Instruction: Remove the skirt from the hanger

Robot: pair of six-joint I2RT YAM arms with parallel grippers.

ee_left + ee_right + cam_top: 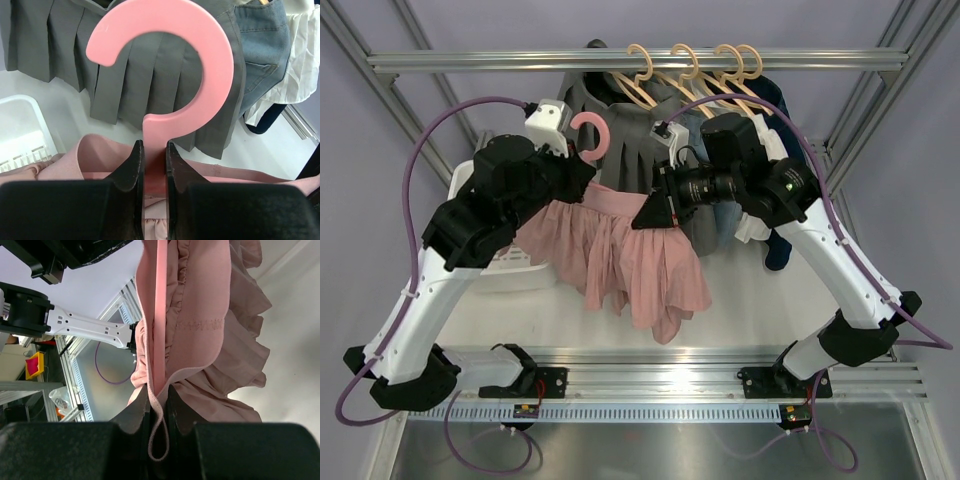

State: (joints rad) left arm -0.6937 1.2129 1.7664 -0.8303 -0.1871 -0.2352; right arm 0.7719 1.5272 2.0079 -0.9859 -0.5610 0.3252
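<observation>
The left gripper [155, 154] is pinching the straight neck of the pink hanger [215, 65] just below its open hook, its two dark fingers pressed against either side of the plastic. The right gripper [159, 396] is pressed together on the edge of the pink skirt [210, 315], where the waistband is meeting the hanger's thin arm, and a small fabric loop [159, 442] is poking out between the fingers. The skirt is hanging in the air between the two grippers, above the middle of the table [750, 300], with its ruffled hem drooping toward the near edge. Behind it, a grey pleated skirt [125, 85] and other garments are hanging on wooden hangers [690, 65] from the rail [470, 62] over the far edge. A white basket [20, 130] is sitting on the left side of the table.
</observation>
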